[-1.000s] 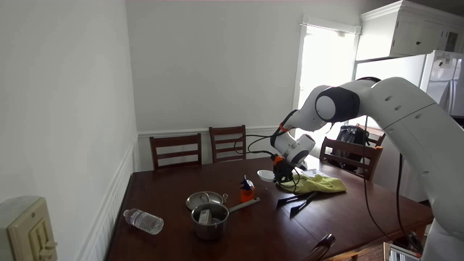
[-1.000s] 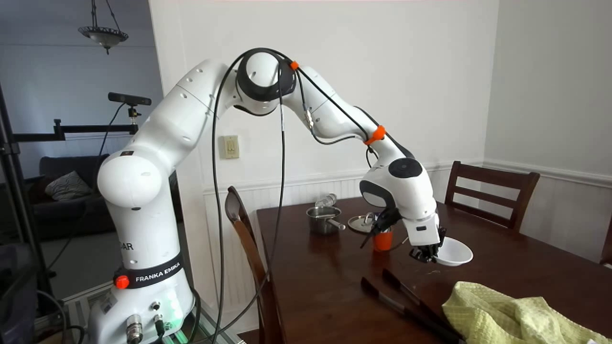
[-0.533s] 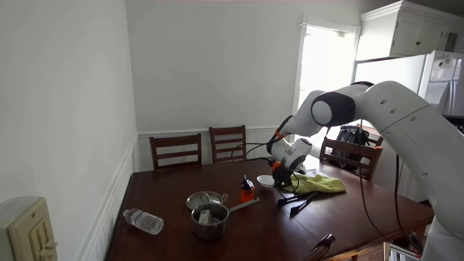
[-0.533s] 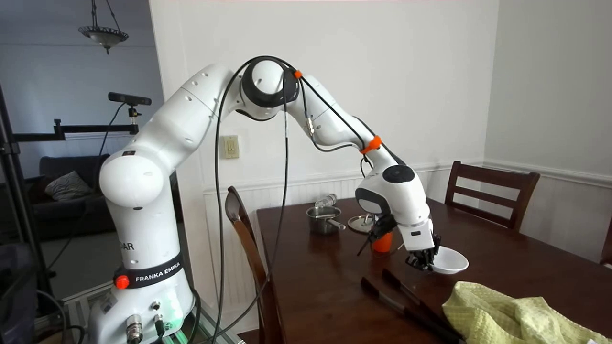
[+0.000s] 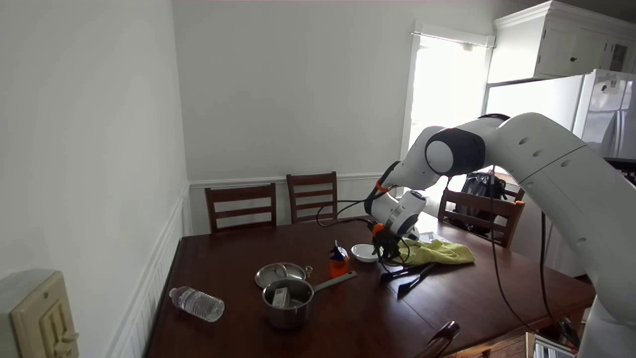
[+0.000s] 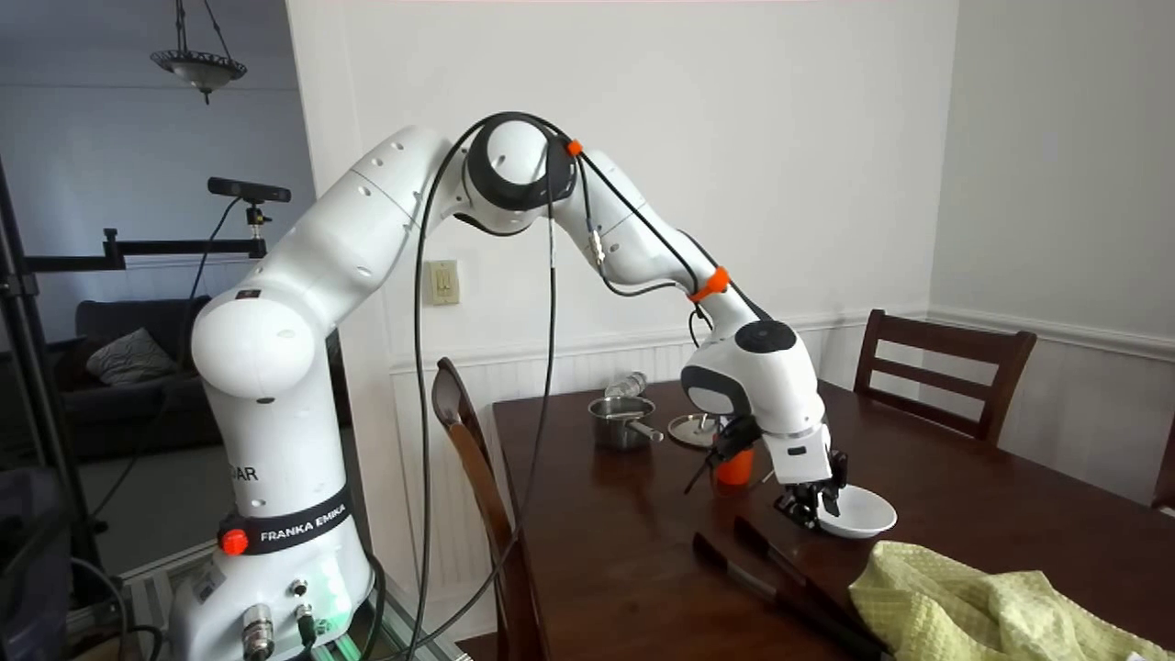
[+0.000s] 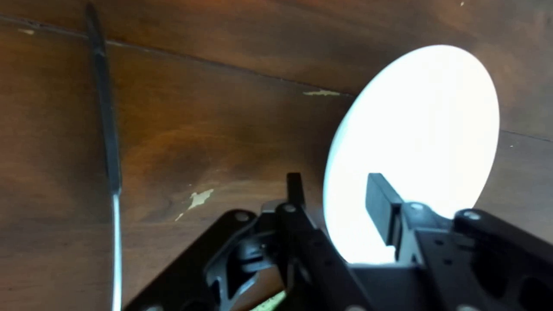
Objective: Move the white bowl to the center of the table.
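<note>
Gripper (image 7: 339,192): black, angular, fingers standing apart, nothing held. White bowl (image 7: 432,125): smooth, round, near rim between the fingers, one over its hollow, one outside. Table (image 7: 216,147), beneath: dark wood, chipped, grain showing between bowl and slim dark utensil (image 7: 106,108). Cloth (image 6: 991,606): yellow-green, textured, rumpled, near the bowl.

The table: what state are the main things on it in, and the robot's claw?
White bowl: upright, looks empty
Gripper: open, not clamped on the bowl
Metal pot: uncovered, small box inside
Lid: off, beside the pot
Bottle: lying on its side
Cloth: crumpled
Orange container: upright
</note>
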`<state>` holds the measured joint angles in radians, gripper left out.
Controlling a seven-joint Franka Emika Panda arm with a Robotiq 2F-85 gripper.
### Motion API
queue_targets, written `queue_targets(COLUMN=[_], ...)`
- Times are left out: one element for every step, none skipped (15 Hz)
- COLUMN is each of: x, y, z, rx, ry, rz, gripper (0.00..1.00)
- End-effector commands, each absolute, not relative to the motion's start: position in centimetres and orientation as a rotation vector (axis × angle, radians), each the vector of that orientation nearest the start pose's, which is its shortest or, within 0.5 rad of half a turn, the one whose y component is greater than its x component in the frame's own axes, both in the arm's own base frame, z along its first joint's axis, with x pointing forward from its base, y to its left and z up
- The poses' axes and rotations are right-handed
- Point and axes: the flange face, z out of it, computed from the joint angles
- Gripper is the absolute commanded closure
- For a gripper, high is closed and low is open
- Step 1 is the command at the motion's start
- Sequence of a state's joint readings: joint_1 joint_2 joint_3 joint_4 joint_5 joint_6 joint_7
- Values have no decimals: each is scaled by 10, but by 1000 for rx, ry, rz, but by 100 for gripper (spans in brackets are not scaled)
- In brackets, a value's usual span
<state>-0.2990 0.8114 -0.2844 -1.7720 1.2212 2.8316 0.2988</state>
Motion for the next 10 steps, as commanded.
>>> queue_targets(x=[522, 517, 512, 507, 502, 491, 482, 470, 456, 487], y=[-395, -398, -401, -405, -410, -414, -419, -423, -427, -433], z=[159, 178, 193, 210, 233, 251, 267, 283, 297, 271], rx=[-1661, -1671, -1673, -1680, -1689, -1698, -1702, -1701, -1705, -1711], ry=[2244, 2189, 2145, 2098, 2018, 1968, 1909, 1848, 1784, 1897], rz=[-486, -507, -538, -574, -614, -636, -660, -683, -711, -685], gripper=[26, 18, 12, 5, 1, 0, 0, 0, 0, 0])
